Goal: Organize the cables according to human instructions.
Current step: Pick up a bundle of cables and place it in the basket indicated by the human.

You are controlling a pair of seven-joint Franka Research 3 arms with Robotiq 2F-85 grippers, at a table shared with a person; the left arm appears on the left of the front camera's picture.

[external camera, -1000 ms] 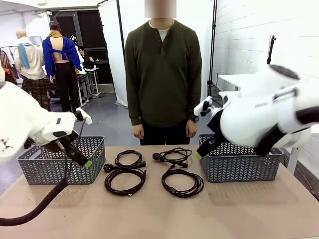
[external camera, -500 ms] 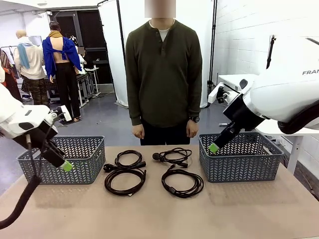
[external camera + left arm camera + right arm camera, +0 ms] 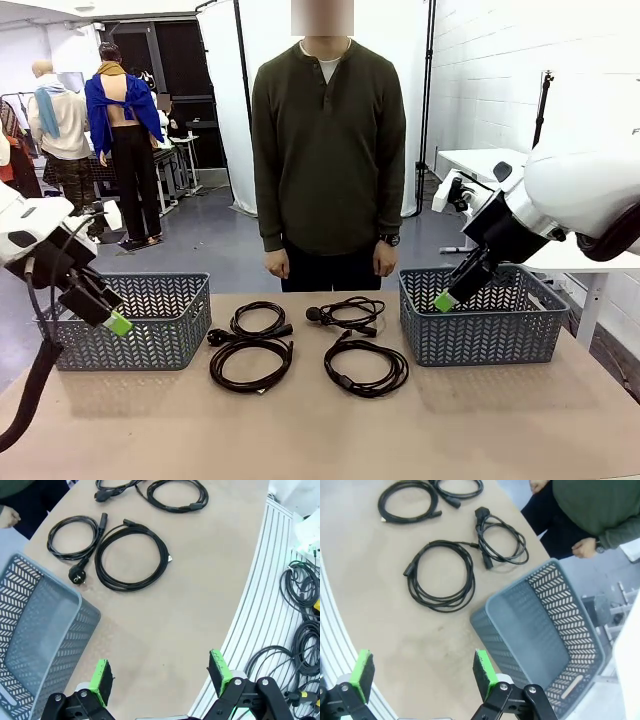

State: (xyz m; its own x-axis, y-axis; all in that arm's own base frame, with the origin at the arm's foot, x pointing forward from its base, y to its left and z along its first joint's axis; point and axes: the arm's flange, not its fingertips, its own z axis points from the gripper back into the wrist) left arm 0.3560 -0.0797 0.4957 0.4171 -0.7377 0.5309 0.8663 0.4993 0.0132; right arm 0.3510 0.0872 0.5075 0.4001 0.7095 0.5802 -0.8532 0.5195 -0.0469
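**A:** Claws first?

**B:** Left claw (image 3: 160, 672): pads spread wide, hanging over the counter (image 3: 300, 430) at lower left of the front view, just in front of the left basket (image 3: 160, 330). Right claw (image 3: 422, 666): also spread wide, at mid-right, up by the right basket's (image 3: 490, 345) near-left corner.

**A:** And the cables?

**B:** All four cables (image 3: 350, 315) lie on the counter, mid-frame btwn the baskets, in a 2x2 block. Two larger coils are in front, and two smaller ones w/ chunky plugs are behind. They're well apart from both claws.

**A:** The person?

**B:** The person (image 3: 328, 140) stands at the far edge, centre-top, in an olive shirt, arms down at the sides.
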